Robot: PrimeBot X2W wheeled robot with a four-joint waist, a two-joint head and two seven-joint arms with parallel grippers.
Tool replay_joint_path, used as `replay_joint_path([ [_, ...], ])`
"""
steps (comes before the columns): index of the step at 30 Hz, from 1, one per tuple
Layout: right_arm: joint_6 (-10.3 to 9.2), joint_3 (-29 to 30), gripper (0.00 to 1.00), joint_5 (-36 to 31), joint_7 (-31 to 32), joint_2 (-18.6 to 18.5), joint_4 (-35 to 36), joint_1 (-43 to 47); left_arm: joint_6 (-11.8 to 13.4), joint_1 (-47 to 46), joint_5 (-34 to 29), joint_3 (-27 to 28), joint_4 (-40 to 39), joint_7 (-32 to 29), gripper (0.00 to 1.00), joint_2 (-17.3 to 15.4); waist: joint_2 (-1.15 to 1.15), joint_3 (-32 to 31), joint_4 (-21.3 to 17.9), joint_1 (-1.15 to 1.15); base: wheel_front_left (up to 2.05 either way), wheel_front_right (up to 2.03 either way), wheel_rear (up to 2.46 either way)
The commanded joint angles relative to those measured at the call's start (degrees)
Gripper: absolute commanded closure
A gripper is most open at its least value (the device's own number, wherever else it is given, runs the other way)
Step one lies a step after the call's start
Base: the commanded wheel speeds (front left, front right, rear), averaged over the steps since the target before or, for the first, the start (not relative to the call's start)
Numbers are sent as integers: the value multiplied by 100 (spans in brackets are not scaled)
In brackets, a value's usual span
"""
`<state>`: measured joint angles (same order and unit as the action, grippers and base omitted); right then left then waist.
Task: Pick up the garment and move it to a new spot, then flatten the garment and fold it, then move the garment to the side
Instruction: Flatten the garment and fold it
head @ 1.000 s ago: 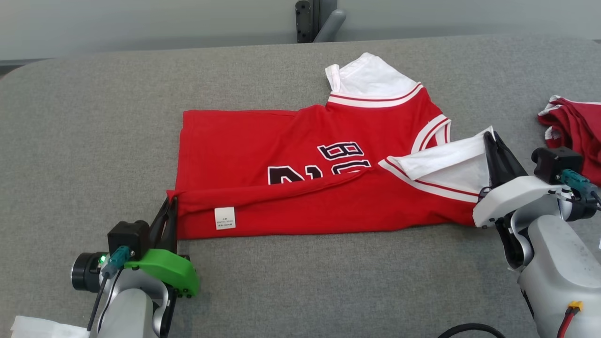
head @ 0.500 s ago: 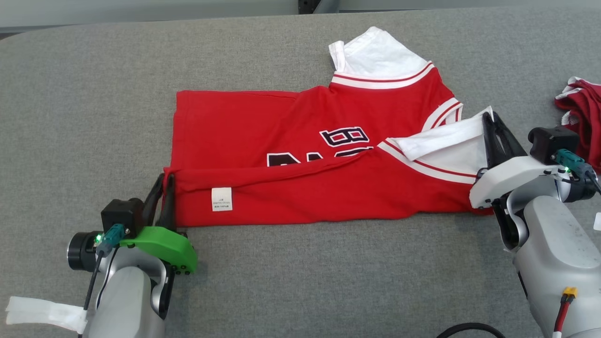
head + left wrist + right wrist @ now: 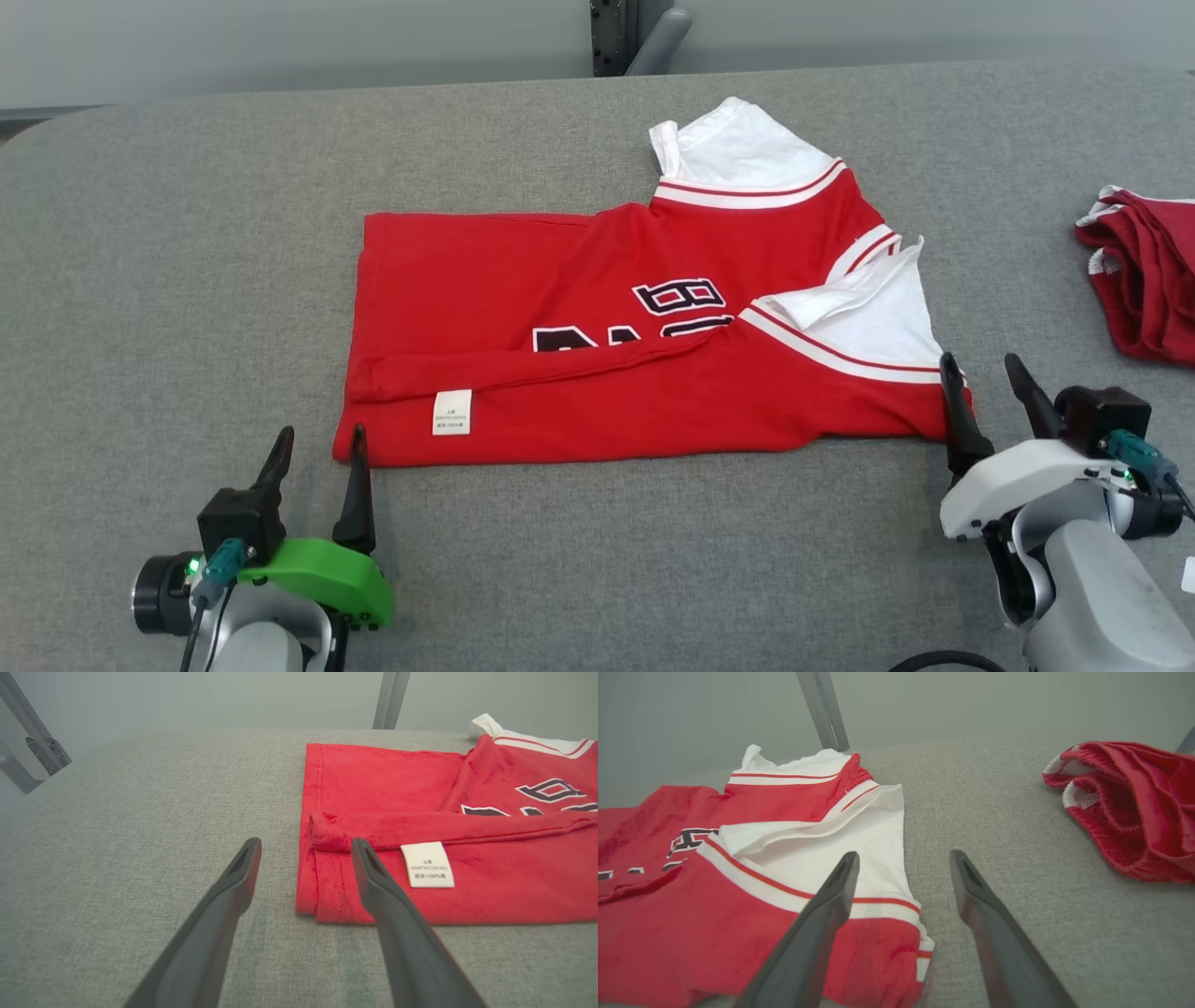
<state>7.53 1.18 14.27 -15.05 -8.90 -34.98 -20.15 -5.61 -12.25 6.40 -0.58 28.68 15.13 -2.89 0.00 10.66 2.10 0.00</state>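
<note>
Left gripper [image 3: 321, 431] and right gripper [image 3: 980, 357] gape empty beside half-folded red-and-white cotton jersey [image 3: 607, 392]; grasp both near corners evenly.

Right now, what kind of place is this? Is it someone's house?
Probably a robot practice room, not a house: a wide grey cloth-covered table, a metal post before a bare wall, and a half-folded red jersey laid out.

The red garment [image 3: 579, 280] reads as soft, matt knit cloth. The grey tabletop [image 3: 187, 280] is coarse woven fabric. Lower left, the green wrist cover [image 3: 322, 574] gleams, smooth plastic.
</note>
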Motion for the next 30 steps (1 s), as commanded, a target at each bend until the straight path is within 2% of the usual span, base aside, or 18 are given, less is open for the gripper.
replay_joint_path([
  [1, -9, -17, 0, 79, -15, -11, -29, 92, 36, 77, 47, -41, -27, -2, 0, -8, 0, -43, -35, 0, 0, 0, 0],
  [5, -9, -181, 0, 182, -15, -43, -300, 252, 71, 213, 137, -142, -37, -2, 0, -10, 0, -23, -60, 0, 0, 0, 0],
  [14, -9, -327, 0, 337, -13, 38, -1108, -28, 99, 140, 277, -306, -7, -2, 0, -10, 0, 6, 37, 0, 0, 0, 0],
  [15, -7, -360, 20, 342, -1, 31, -1198, -70, 84, 135, 283, -314, -5, -2, 0, -10, 0, 6, 49, 0, 0, 0, 0],
  [16, -5, -393, 51, 377, -1, 43, -1266, -102, 64, 130, 297, -315, -3, -2, 0, -10, 0, 7, 60, 0, 0, 0, 0],
  [17, -5, -429, 98, 420, -1, 60, -1331, -110, 56, 124, 305, -306, 1, -2, 0, -10, 0, 6, 70, 0, 0, 0, 0],
  [21, -13, -469, 100, 517, -1, -21, -1315, -169, 11, 123, 367, -265, 23, -2, 0, -9, 0, 4, 71, 0, 0, 0, 0],
  [23, -12, -465, 100, 568, -1, -50, -1187, -158, -58, 144, 704, -260, 79, -2, 0, -9, 0, 0, 53, 0, 0, 0, 0],
  [26, -10, -465, 100, 636, -8, -48, -973, -166, -136, 82, 837, -352, 204, -2, 0, -9, 0, 14, 8, 0, 0, 0, 0],
  [30, -10, -530, 100, 707, -8, -9, -681, -254, -163, -36, 781, -249, 263, -2, 0, -13, 0, 66, -93, 0, 0, 0, 0],
])
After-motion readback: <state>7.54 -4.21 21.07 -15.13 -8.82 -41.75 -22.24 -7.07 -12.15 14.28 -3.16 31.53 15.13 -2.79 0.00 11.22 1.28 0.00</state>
